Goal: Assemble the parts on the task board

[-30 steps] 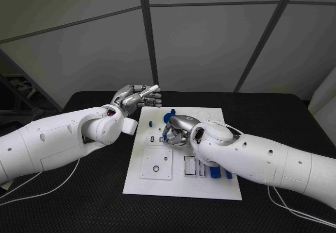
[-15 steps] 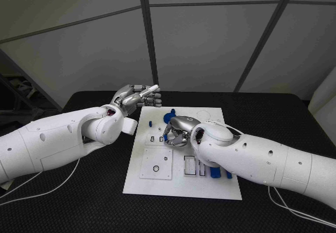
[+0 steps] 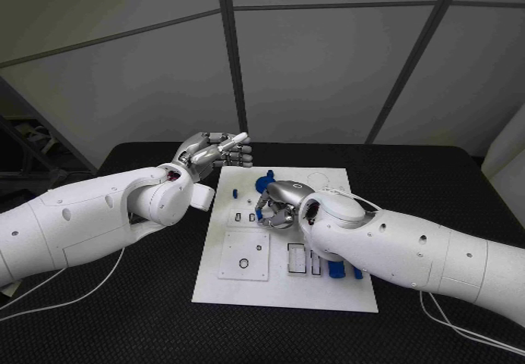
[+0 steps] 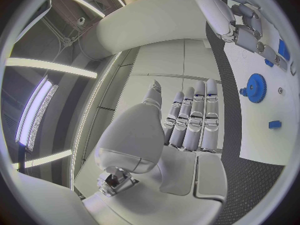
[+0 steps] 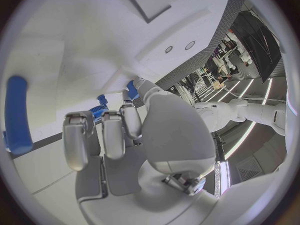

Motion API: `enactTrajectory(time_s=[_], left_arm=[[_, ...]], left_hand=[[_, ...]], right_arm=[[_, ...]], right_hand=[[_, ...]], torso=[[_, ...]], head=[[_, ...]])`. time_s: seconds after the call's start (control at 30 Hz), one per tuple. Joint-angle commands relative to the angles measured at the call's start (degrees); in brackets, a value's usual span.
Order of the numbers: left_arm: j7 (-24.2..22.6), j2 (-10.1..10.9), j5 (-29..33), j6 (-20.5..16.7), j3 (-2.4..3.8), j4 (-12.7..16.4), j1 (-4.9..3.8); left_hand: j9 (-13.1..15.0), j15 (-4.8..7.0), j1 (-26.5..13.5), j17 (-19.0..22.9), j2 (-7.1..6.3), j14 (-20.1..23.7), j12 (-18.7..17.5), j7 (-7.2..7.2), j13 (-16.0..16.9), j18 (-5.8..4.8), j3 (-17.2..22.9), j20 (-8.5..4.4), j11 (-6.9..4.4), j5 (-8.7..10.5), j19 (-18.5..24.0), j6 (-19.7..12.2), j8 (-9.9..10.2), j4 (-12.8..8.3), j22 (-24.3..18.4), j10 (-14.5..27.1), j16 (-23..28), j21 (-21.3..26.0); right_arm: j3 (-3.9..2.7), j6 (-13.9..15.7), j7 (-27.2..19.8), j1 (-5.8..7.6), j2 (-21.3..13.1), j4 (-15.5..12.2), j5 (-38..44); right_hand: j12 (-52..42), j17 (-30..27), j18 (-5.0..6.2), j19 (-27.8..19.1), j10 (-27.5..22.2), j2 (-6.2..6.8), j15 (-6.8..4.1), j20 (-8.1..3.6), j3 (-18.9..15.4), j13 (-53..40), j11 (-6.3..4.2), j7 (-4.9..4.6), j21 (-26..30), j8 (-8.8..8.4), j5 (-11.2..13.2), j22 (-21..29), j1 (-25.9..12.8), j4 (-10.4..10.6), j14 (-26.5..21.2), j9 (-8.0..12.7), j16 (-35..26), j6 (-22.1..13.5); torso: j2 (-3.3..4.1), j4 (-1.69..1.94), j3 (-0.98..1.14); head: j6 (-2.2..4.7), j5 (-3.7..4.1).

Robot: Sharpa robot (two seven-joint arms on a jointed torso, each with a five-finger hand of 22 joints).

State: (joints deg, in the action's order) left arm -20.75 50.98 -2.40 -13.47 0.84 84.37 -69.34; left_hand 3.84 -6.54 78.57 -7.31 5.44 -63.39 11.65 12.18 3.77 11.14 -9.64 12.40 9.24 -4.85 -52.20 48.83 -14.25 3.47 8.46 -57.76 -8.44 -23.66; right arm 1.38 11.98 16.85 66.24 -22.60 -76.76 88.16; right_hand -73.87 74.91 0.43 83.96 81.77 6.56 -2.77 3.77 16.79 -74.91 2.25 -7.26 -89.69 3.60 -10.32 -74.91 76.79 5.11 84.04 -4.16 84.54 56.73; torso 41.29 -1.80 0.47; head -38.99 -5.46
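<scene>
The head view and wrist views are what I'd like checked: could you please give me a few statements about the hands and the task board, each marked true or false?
1. The left hand is raised beyond the far left corner of the task board. True.
2. The left hand holds a blue part. False: the left wrist view shows it empty, fingers straight.
3. The right hand is over the board. True.
4. The blue gear lies off the board on the black table. False: it sits on the white board.

The task board [image 3: 328, 292] looks smooth matt white; the table [image 3: 143, 318] rough black; both hands [image 3: 215, 151] glossy silver metal.
</scene>
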Motion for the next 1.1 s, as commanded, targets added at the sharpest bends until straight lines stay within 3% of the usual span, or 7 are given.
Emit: enactTrajectory(time_s=[0.03,0.4,0.57,0.7,1.0,1.1], left_arm=[[0.1,0.0,-0.2,0.7,0.06,0.0,-0.1],[0.2,-0.1,-0.2,0.7,0.06,0.0,-0.1],[0.2,0.0,-0.2,0.7,0.06,0.0,-0.1],[0.4,0.0,-0.2,0.7,0.06,-0.1,-0.1],[1.9,0.3,-2.8,1.2,0.06,-0.3,-0.1],[3.2,0.5,-5.3,1.3,0.05,-0.5,-0.09]], left_hand=[[0.0,-0.25,0.1,-0.1,0.68,-0.1,-0.2,0.41,0.0,-0.75,-0.1,0.38,0.22,0.17,-0.2,0.0,0.2,-0.3,-0.1,-0.2,0.2,0.2],[0.0,-0.25,0.1,-0.1,0.68,-0.1,-0.2,0.41,0.0,-0.75,-0.1,0.38,0.22,0.17,-0.2,0.0,0.2,-0.3,-0.1,-0.2,0.2,0.2],[0.0,-0.25,0.1,-0.1,0.68,-0.1,-0.2,0.41,0.0,-0.75,-0.1,0.38,0.22,0.17,-0.2,0.0,0.2,-0.3,-0.1,-0.2,0.2,0.2],[0.0,-0.25,0.1,-0.1,0.68,-0.1,-0.2,0.41,0.0,-0.75,-0.1,0.38,0.22,0.17,-0.2,0.0,0.2,-0.3,-0.1,-0.2,0.2,0.2],[0.1,0.37,-0.1,-0.7,1.64,-2.2,-0.6,-0.21,0.1,-0.6,-0.9,-0.05,-0.37,0.19,-1.5,1.5,0.0,-1.2,-0.2,-1.5,0.1,-0.3],[0.3,1.48,-0.4,-1.7,2.15,-5.5,0.0,-1.21,0.3,-0.49,-1.4,-0.95,-1.38,0.16,-3.8,3.4,-0.6,-1.5,0.3,-3.9,-1.1,-1.6]], right_arm=[[0.15,-0.1,0.6,-0.07,0.0,0.2,0.4],[0.15,0.7,0.3,-0.07,0.0,0.2,0.4],[0.15,3.7,-1.0,-0.08,-0.3,-0.1,0.1],[0.15,6.6,-3.6,-0.09,-1.1,-1.1,-0.9],[0.11,12.4,-11.6,-0.1,-5.7,-6.2,-3.9],[0.07,13.7,-14.1,-0.07,-8.4,-9.0,-5.0]], right_hand=[[0.4,4.0,-0.43,6.0,-0.4,0.17,0.55,0.33,-0.2,-2.4,-0.08,0.13,-0.3,-0.1,0.0,-15.1,-0.7,-0.2,3.5,0.1,-0.4,-0.7],[1.3,3.9,-0.43,6.0,-1.0,1.12,0.88,0.66,-1.1,-1.7,0.35,-0.32,-0.3,-0.12,1.8,-15.1,-1.6,0.2,3.4,0.3,-0.6,-4.2],[1.9,3.8,-0.43,6.0,-1.4,2.07,1.09,0.86,-2.0,-1.2,0.61,-0.61,-0.3,-0.13,2.6,-15.1,-1.7,1.0,3.4,0.4,-0.7,-6.1],[2.7,3.2,-0.43,6.0,-1.9,2.95,1.41,1.15,-3.1,-0.6,1.04,-1.11,-0.3,-0.41,4.3,-15.1,-0.4,2.3,3.2,0.9,-1.1,-13.3],[3.0,2.7,-0.43,6.0,-2.0,4.97,1.72,1.44,-6.2,-0.1,1.28,-1.45,-0.3,-0.4,7.3,-15.1,2.8,8.0,3.1,0.9,-1.5,-16.6],[3.2,2.7,-0.43,6.0,-2.1,5.67,1.7,1.45,-7.0,0.2,1.31,-1.43,-0.3,-0.34,7.3,-15.1,4.0,9.7,3.1,0.8,-1.6,-16.5]], torso=[[0.0,-0.03,-0.01],[0.01,-0.03,0.0],[-0.01,-0.01,-0.01],[-0.02,-0.01,0.05],[-0.11,-0.15,0.01],[-0.14,-0.13,0.05]], head=[[0.02,0.01],[-0.04,-0.05],[-0.03,-0.04],[-0.06,0.09],[0.0,-0.13],[0.07,-0.16]])
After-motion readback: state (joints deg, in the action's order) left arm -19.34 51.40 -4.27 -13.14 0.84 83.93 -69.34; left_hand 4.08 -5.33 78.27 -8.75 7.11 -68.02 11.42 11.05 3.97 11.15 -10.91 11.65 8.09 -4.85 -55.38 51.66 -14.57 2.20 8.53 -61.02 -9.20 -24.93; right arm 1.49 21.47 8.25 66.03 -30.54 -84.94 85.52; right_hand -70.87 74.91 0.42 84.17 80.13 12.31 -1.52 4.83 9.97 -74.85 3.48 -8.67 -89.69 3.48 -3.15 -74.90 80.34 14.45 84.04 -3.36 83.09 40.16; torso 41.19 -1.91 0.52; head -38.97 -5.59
